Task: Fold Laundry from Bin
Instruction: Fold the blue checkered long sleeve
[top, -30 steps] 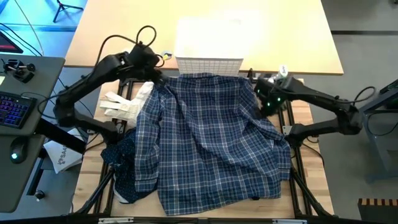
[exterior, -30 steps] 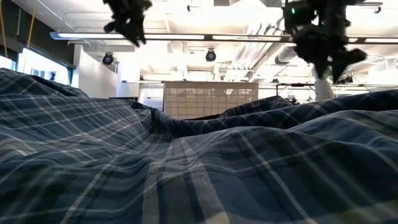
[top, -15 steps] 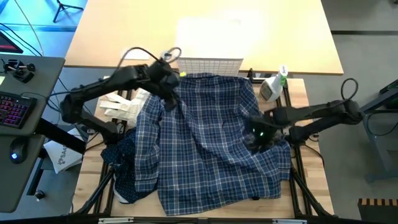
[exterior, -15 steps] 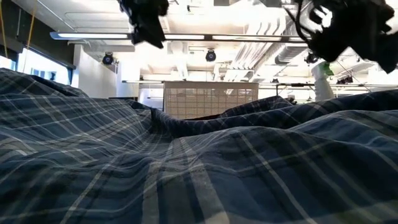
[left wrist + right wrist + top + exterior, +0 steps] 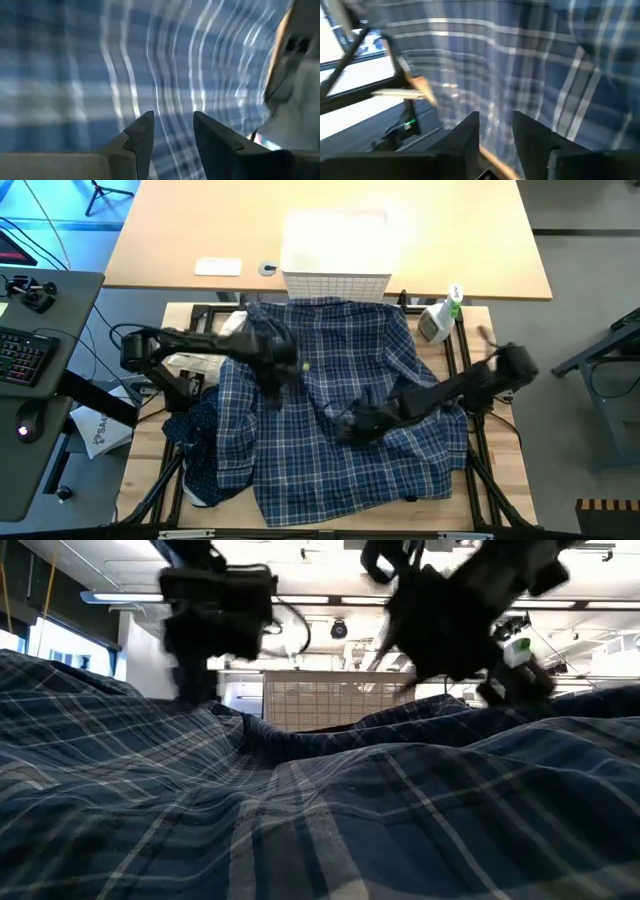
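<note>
The blue-and-white plaid shirt lies spread and rumpled over most of the table. Its far edge reaches the white lattice bin. A navy dotted garment lies bunched under the shirt's left side. My left gripper hovers low over the shirt's left half, open, pointing steeply down. My right gripper is over the shirt's middle, slanting down, with a gap between its fingers. Blur hides whether either fingertip touches the cloth.
A cream cloth bag lies at the left beside the shirt. A spray bottle stands at the far right corner. A light wooden tabletop holding a small white card lies beyond the bin. The shirt ends just short of the table's near edge.
My left gripper has swung from high beside the bin's left corner down and toward the near edge, tipping steeply downward over the shirt's left half. My right gripper has swept from the far right down toward the table's centre. The shirt has not moved.
</note>
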